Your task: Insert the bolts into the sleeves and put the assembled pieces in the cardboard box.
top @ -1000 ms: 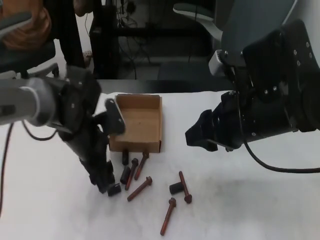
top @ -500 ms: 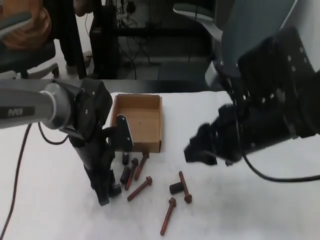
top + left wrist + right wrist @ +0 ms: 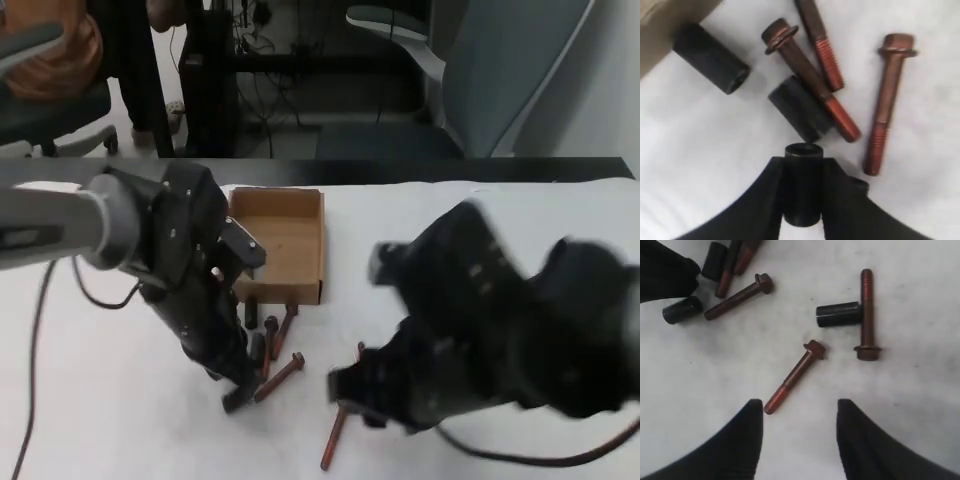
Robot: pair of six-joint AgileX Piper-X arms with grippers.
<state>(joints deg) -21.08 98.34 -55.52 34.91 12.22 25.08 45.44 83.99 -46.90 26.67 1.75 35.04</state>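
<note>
Down has come the right arm (image 3: 500,340), lowered from well above to hang low over the worktop (image 3: 90,420), and the left arm (image 3: 150,240) has been swung a little towards it.

High view first: the left fingers (image 3: 234,396) are planted tip-down on the worktop, with the cardboard box (image 3: 280,235) behind them. The right fingers (image 3: 350,392) are blurred, and a lone bolt (image 3: 334,447) is seen just beside them.

Left wrist view: a black sleeve (image 3: 802,200) is clamped between the left fingers, its open end poking past the tips. Just ahead of it, a second sleeve (image 3: 799,109) is laid against a long bolt (image 3: 807,75). A third sleeve (image 3: 712,59) is found farther ahead, beside the box.

Right wrist view: the right fingers are spread apart, with nothing held. The lone bolt is laid just ahead of the gap. Beyond it, a fourth sleeve (image 3: 838,314) is pressed against the shank of a far bolt (image 3: 866,310).
</note>
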